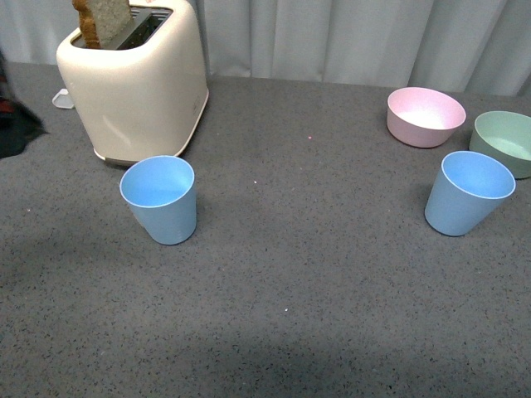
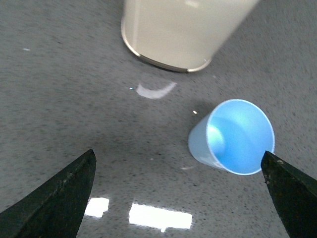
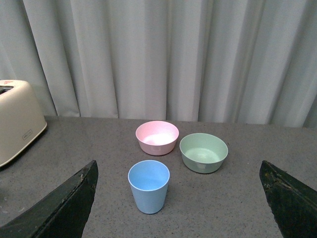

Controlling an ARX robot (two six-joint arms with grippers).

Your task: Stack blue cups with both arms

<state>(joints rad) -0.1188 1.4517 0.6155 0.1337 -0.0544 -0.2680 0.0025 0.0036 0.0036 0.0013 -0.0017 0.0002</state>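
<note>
Two light-blue cups stand upright on the grey table. One blue cup (image 1: pixel 161 199) is at the left, just in front of the toaster; the left wrist view shows this cup (image 2: pixel 233 138) from above, close to one fingertip. The other blue cup (image 1: pixel 468 192) is at the right, and the right wrist view shows it (image 3: pixel 148 186) well ahead of the fingers. My left gripper (image 2: pixel 178 198) is open and holding nothing. My right gripper (image 3: pixel 178 198) is open too, holding nothing. Part of my left gripper shows in the front view.
A cream toaster (image 1: pixel 137 79) with a slice of toast (image 1: pixel 104 21) stands at the back left. A pink bowl (image 1: pixel 426 116) and a pale green bowl (image 1: pixel 506 143) sit behind the right cup. A grey curtain (image 1: pixel 348 37) hangs behind the table.
</note>
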